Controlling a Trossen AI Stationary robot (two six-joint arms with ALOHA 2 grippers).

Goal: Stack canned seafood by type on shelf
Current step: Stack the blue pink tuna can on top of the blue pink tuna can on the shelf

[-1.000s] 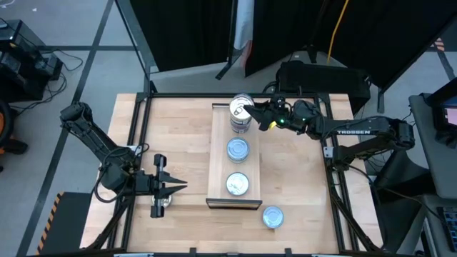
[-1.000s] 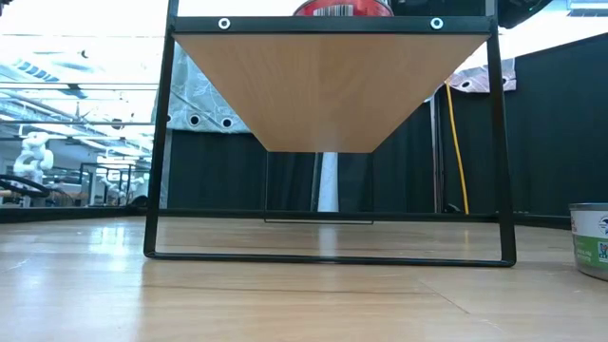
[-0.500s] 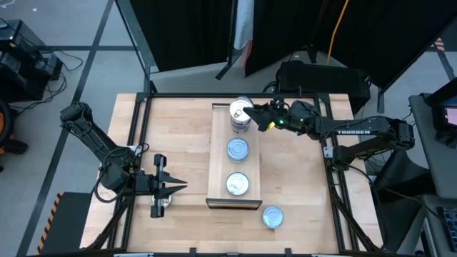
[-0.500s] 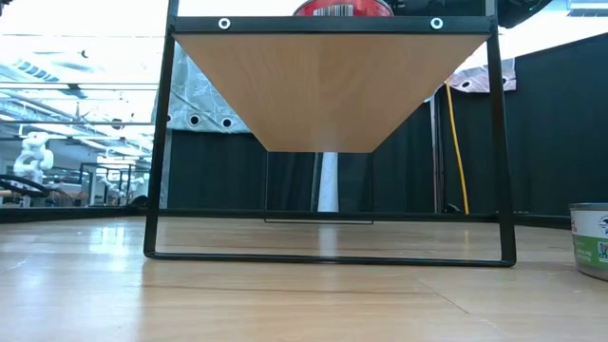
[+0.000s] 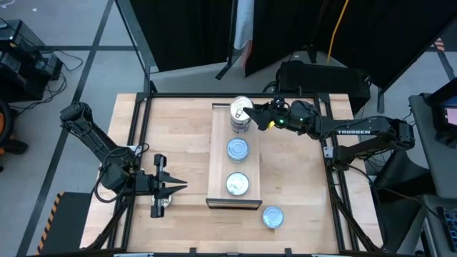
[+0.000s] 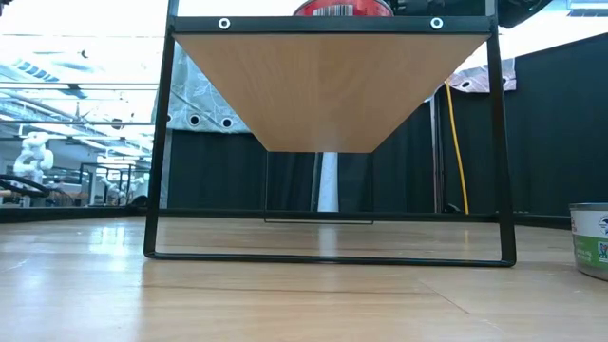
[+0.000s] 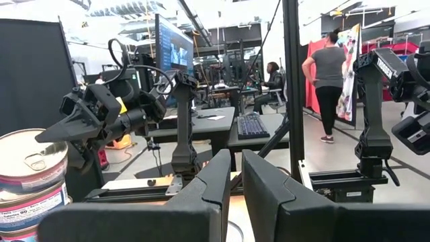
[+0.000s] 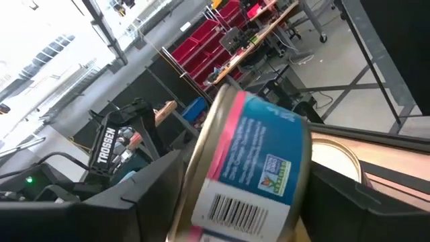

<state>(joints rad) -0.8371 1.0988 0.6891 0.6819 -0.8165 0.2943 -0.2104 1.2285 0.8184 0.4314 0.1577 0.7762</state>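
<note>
Down the middle of the plank table (image 5: 178, 128) runs the shelf (image 5: 218, 153), a long narrow light-wood board on a black frame with a dark front edge, reaching from near the far edge to near the front edge. The right arm reaches across from the right side, its gripper (image 5: 251, 114) over the shelf's far end, fingers opening around a tin (image 5: 241, 108); the right wrist view shows this tin (image 8: 252, 165) with a silver rim, a blue label, a pink band and a barcode. It rests on a stack of tins (image 5: 240, 124) at the far end. The left arm waits near the table's left front corner, its gripper (image 5: 175, 187) with fingers nearly together and nothing between them. Along the shelf sit a blue-topped tin (image 5: 238, 150) at the middle and a white-topped tin (image 5: 237, 183) near the front end. One more blue-topped tin (image 5: 272, 216) stands on the table just off the shelf's front right corner.
</note>
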